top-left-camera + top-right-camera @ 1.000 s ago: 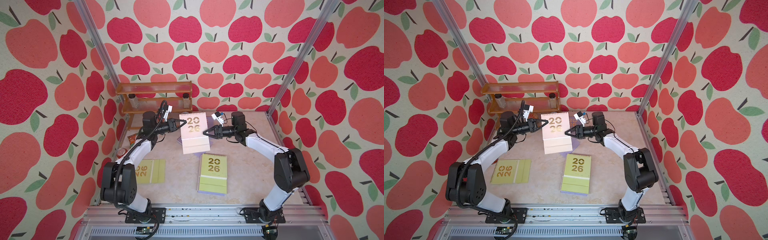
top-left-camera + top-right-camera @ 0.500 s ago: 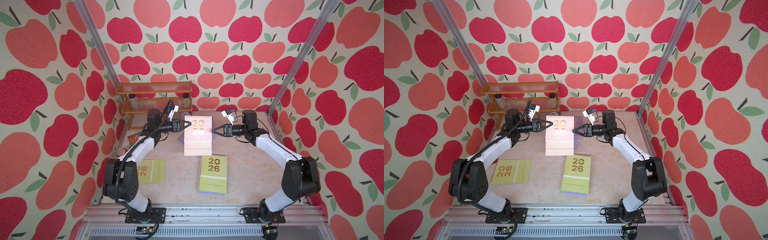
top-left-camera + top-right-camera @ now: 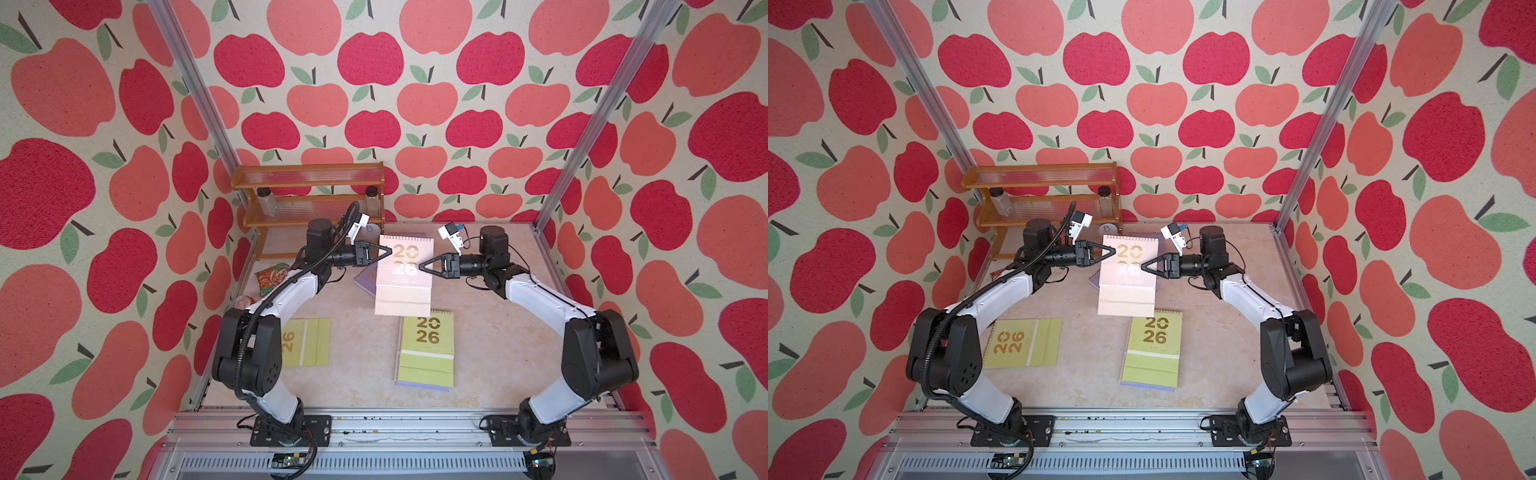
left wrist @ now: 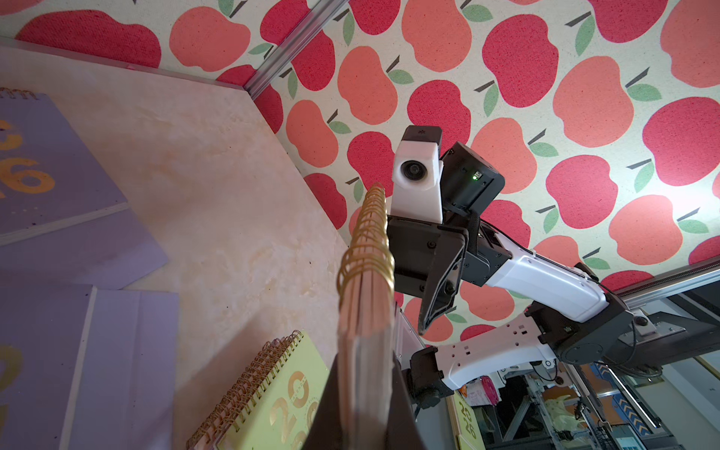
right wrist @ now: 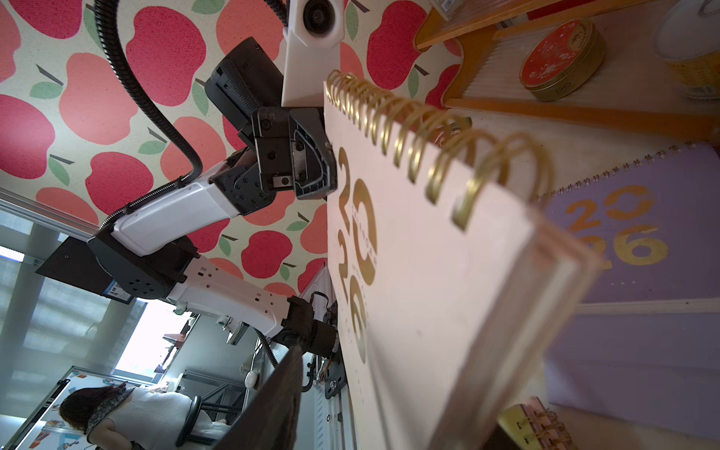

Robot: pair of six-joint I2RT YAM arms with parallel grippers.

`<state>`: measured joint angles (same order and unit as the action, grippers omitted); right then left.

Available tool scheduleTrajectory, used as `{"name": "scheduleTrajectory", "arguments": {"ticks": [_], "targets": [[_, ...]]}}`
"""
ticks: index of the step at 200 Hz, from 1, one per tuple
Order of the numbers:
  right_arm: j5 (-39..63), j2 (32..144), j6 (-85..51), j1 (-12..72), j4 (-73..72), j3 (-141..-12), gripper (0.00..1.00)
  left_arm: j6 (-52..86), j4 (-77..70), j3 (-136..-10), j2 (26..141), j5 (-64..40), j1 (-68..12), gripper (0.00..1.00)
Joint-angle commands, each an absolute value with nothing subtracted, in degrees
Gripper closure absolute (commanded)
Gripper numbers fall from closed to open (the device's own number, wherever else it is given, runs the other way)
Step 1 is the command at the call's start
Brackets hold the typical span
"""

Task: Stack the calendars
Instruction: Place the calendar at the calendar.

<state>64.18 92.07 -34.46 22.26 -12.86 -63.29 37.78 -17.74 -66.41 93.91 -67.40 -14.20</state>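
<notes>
A pale pink calendar [image 3: 405, 274] [image 3: 1127, 276] hangs in the air over the back middle of the table. My left gripper [image 3: 388, 251] [image 4: 362, 393] is shut on its left edge. My right gripper [image 3: 422, 266] [image 5: 389, 389] stands open around its right edge, one finger [image 5: 276, 401] apart from the cover. A lilac calendar [image 3: 366, 277] [image 5: 643, 253] lies flat below it. One yellow-green calendar [image 3: 427, 347] [image 4: 272, 393] rests on a lilac one near the front middle. Another yellow-green calendar [image 3: 307, 343] [image 3: 1023, 343] lies at the front left.
A wooden rack [image 3: 309, 195] with two jars stands at the back left. A round red tin [image 5: 561, 58] sits on its low shelf. A green-orange snack packet [image 3: 272, 279] and a red-topped can [image 3: 243, 301] lie by the left wall.
The pink calendar has shifted a little to the right and toward the front, still in my left gripper. My right gripper has drawn back to the right along with it.
</notes>
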Motion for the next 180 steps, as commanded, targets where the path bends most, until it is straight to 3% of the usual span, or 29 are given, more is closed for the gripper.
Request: {"name": "scheduleTrajectory", "arguments": {"ticks": [1, 18, 55, 71, 98, 118, 142, 180], "targets": [[65.1, 93.0, -36.9, 22.9, -17.1, -63.1, 0.5, 38.1, -21.3, -68.2, 93.9, -69.1, -14.5, 1.0], [65.2, 93.5, -38.3, 23.2, -19.1, -62.9, 0.57, 38.4, -21.9, -67.8, 94.0, -68.9, -14.5, 1.0], [64.6, 93.5, -41.8, 23.3, -24.1, -61.1, 0.85, 38.6, -22.2, -67.5, 94.2, -68.6, -14.5, 1.0], [64.3, 93.1, -41.9, 23.3, -24.5, -60.7, 1.0, 38.5, -22.1, -67.3, 94.3, -68.6, -14.4, 0.9], [64.4, 91.7, -42.8, 22.9, -23.7, -59.9, 1.0, 38.0, -21.4, -67.1, 94.3, -68.2, -14.2, 0.53], [64.2, 90.0, -44.4, 21.6, -21.1, -58.2, 1.0, 36.5, -18.9, -67.3, 93.7, -67.9, -13.6, 0.36], [65.7, 86.8, -45.9, 19.5, -17.0, -54.9, 1.0, 33.8, -15.0, -67.4, 92.2, -67.7, -12.2, 0.3], [64.8, 79.4, -34.4, 17.6, 8.5, -53.0, 1.0, 32.1, -12.6, -66.2, 90.6, -67.9, -10.1, 0.3]]}}
